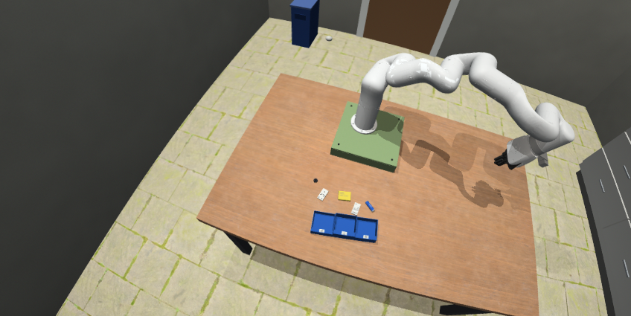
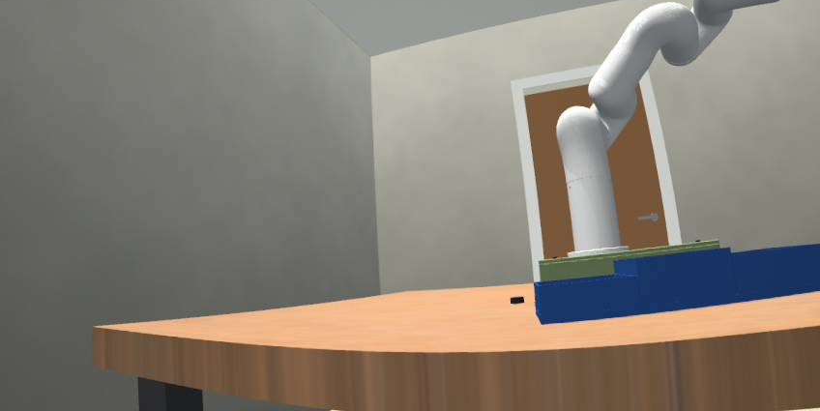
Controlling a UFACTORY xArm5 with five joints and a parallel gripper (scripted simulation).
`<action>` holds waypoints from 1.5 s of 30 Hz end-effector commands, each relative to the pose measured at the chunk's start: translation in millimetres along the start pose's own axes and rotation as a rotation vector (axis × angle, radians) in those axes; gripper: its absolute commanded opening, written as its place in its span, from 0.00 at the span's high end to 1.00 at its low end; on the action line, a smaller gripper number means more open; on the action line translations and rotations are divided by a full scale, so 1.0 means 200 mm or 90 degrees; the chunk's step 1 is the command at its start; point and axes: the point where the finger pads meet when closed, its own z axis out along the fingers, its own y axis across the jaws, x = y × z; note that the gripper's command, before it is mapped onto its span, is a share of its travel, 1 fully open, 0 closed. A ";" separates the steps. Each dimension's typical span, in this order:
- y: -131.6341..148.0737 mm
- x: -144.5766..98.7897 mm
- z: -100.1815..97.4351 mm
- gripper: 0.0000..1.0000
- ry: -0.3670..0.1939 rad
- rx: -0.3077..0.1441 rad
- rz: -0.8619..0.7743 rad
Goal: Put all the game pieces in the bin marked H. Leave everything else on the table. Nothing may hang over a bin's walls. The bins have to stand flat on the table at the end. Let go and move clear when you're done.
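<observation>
Three blue bins (image 1: 344,226) stand in a row near the table's front edge; their labels are too small to read. They also show in the exterior view (image 2: 679,285). Behind them lie a white domino (image 1: 322,194), a second white domino (image 1: 356,209), a yellow block (image 1: 344,195), a small blue piece (image 1: 369,206) and a small black disc (image 1: 315,180), which also shows in the exterior view (image 2: 516,300). My gripper (image 1: 500,160) hangs in the air far off at the table's right edge, shut and empty.
The arm's green base plate (image 1: 368,135) sits mid-table. A grey cabinet (image 1: 611,193) stands beyond the right edge. A blue box (image 1: 305,18) and a brown door (image 1: 414,1) stand at the back of the room.
</observation>
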 end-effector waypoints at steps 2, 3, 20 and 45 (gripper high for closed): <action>0.17 -0.09 -0.04 0.91 0.019 0.011 0.044; 0.21 -0.11 -0.05 0.91 0.019 0.011 0.044; 0.60 -0.39 -0.09 0.91 0.051 0.032 0.169; 1.05 -0.93 -0.08 0.91 0.095 0.060 0.358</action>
